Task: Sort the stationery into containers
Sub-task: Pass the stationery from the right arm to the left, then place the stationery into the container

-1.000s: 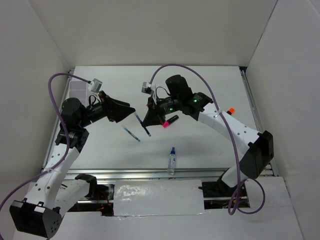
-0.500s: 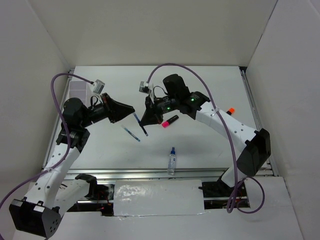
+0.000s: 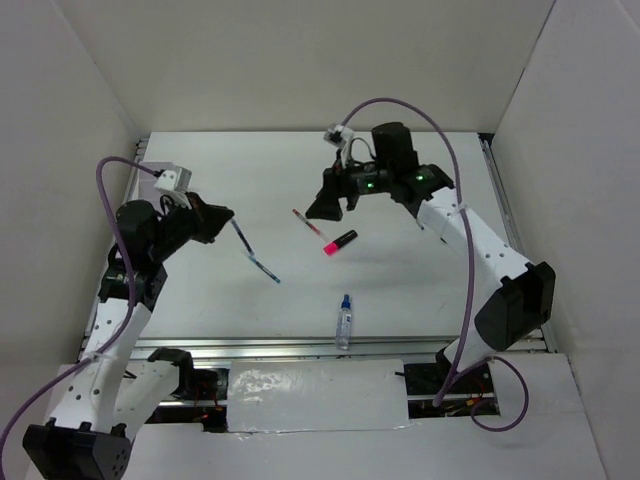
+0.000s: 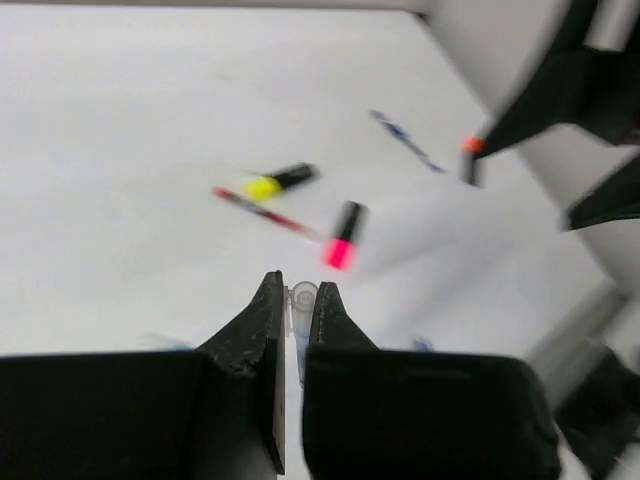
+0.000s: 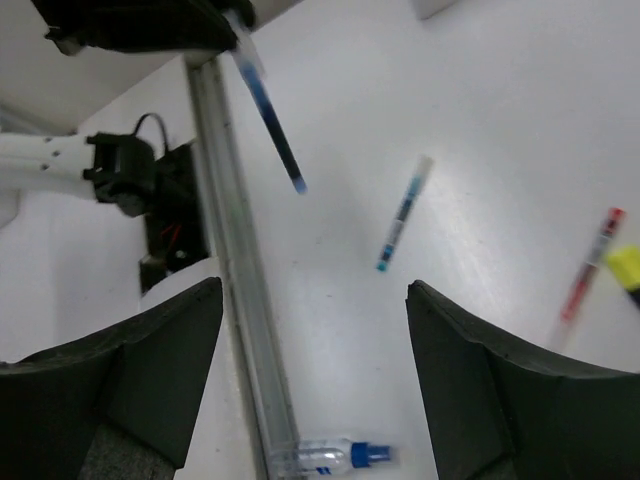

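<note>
My left gripper [image 3: 222, 220] [image 4: 297, 298] is shut on a thin blue pen [image 3: 240, 238] [image 5: 266, 112], which hangs in the air with its clear end [image 4: 303, 295] between the pads. A second blue pen [image 3: 266, 270] [image 5: 403, 214] lies on the table below it. My right gripper [image 3: 325, 207] [image 5: 313, 290] stands open and empty above the table's middle. A red pen [image 3: 308, 222] [image 4: 265, 212], a pink highlighter [image 3: 340, 241] [image 4: 343, 233] and a yellow highlighter [image 4: 278, 182] lie near it. The blue-capped bottle [image 3: 345, 320] [image 5: 335, 455] lies by the front rail. The white box [image 3: 150, 178] sits far left.
An orange-capped highlighter [image 4: 468, 160] and another blue pen [image 4: 405, 140] lie toward the right side of the table. A metal rail [image 3: 300, 343] [image 5: 235, 300] runs along the near edge. White walls close in the table on three sides.
My left gripper shut on the blue pen and drew back left with it. My right gripper let go of that pen, opened and pulled away to the right, uncovering the red pen.
</note>
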